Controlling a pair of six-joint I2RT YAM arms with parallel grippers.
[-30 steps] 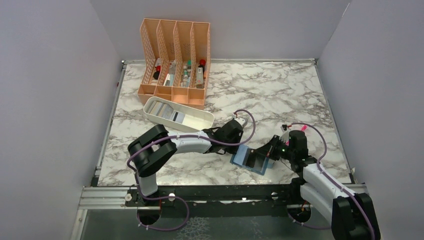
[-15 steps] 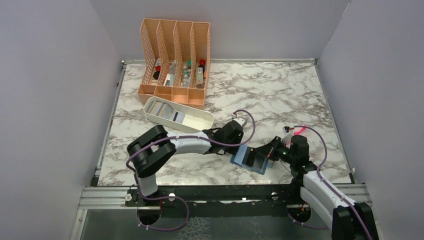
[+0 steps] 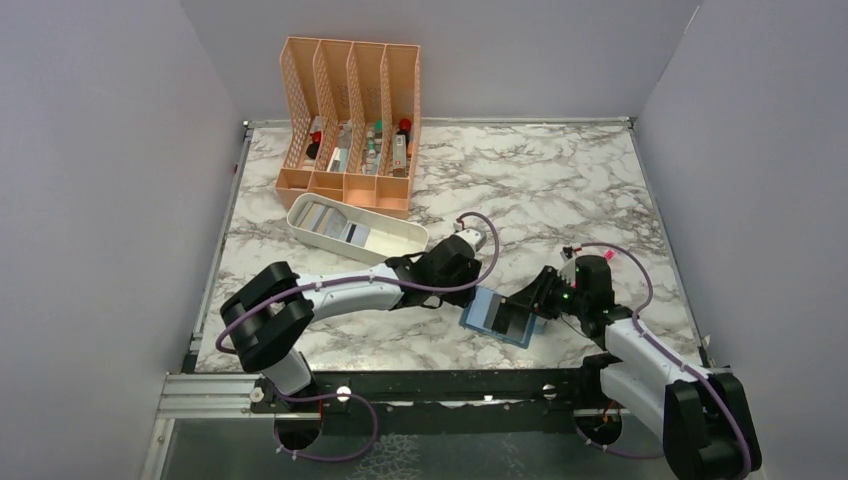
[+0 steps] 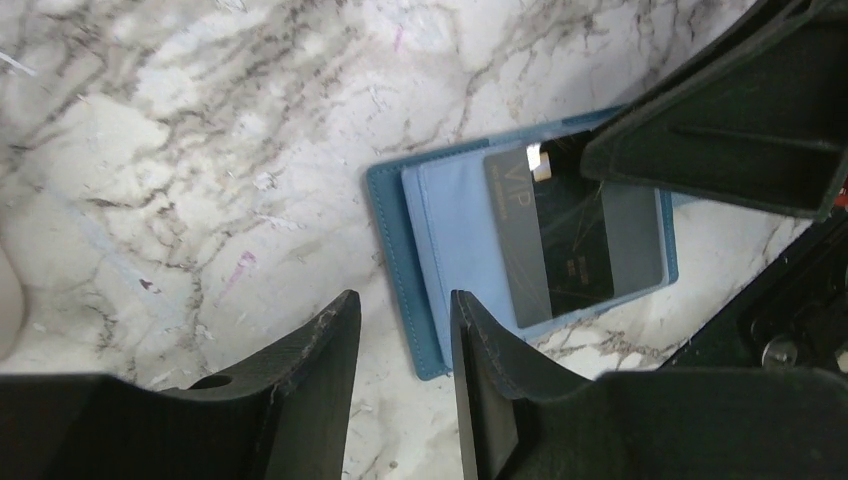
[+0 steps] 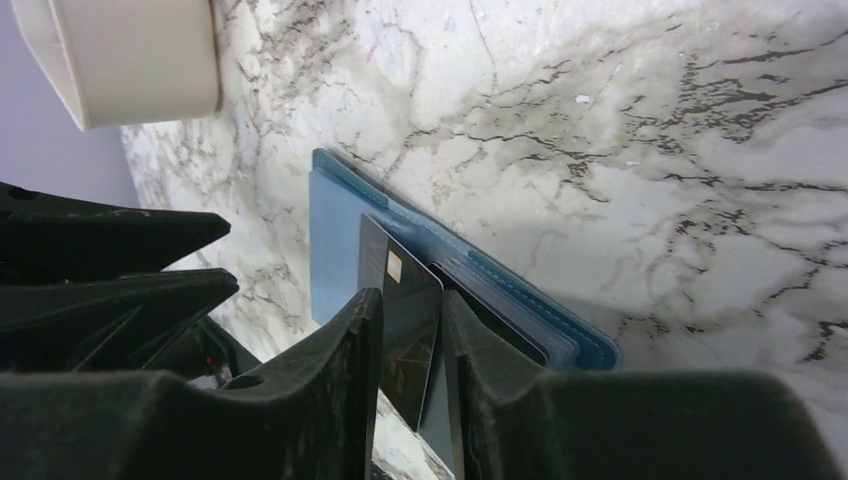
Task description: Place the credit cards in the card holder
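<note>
Here, the left gripper (image 4: 400, 310), parted and empty, hovers at the card holder (image 4: 445, 230) edge; the right gripper (image 5: 410, 305), slightly parted astride the VIP card (image 4: 560, 240), should push it squarely home.

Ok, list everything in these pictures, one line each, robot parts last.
table: one, white-grey marble, under everything
organizer: one, peach mesh, four slots, far edge of the table, left side
small bottles: several, red or black caps, inside the organizer's slots
tray: one, white, oblong, just in front of the organizer
cards in tray: several, grey and pale, lying in the tray's left part
wallet: one, teal-blue, lying open near the table's front, between the two pincers
dark card: one, black, on the wallet's inner side
left pincer: open, empty, at the wallet's left edge
right pincer: open, over the dark card
</note>
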